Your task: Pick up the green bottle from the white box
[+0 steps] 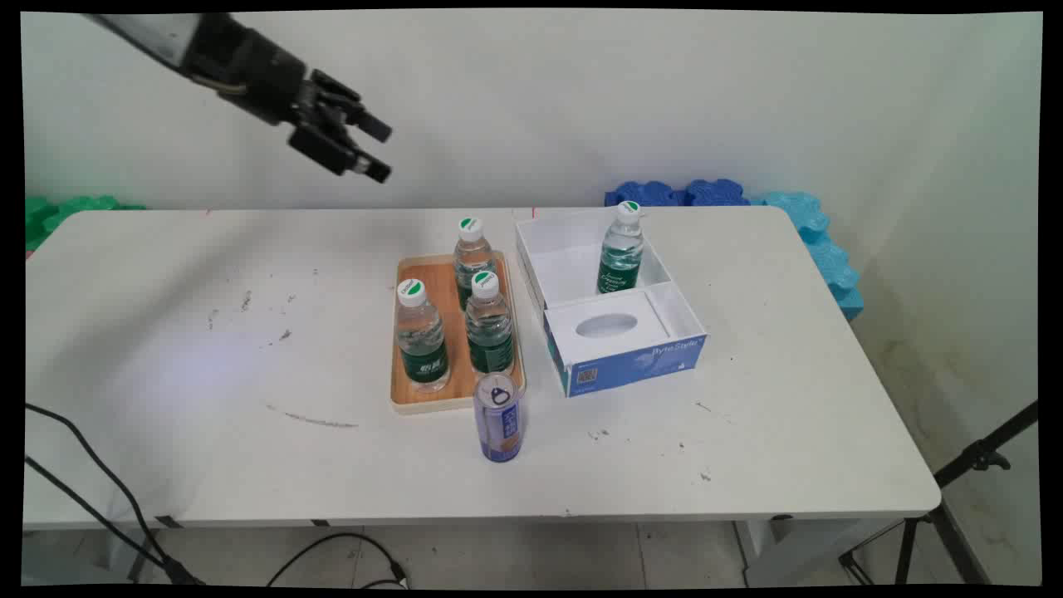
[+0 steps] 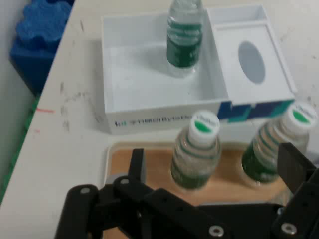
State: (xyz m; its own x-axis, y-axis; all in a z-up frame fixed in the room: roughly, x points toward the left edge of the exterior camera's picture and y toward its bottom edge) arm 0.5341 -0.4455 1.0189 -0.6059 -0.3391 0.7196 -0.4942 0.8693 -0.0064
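From the main view, the white worktop (image 1: 166,349) has wide bare stretches on its left half and along its right side, with scuff marks scattered over it; its rounded front edge runs along the bottom, and blue foam blocks (image 1: 747,199) sit behind its far right corner, green ones (image 1: 58,212) behind the far left. The black hand (image 1: 378,149) hangs high above the far left part of the worktop, in front of the wall, its two fingers spread apart and holding nothing. Well below it and to the right lies a wooden tray (image 1: 407,390) carrying three water bottles (image 1: 422,336) with green labels and white caps marked in green. A blue can (image 1: 499,417) stands upright just in front of the tray's near edge. Just right of the tray is an open white box (image 1: 573,274) with a blue front panel reading "ByteStyle" beside a QR code; a fourth bottle (image 1: 621,249) stands in its far compartment, and the near compartment holds a white insert with an oval hollow. From the hand view, the open fingers (image 2: 137,164) frame the tray (image 2: 119,154), two of its bottles (image 2: 197,149) close beneath, and the box (image 2: 134,79) past them with its bottle (image 2: 184,40) upright inside; the lettering on the box's side is partly legible as "ByteD".
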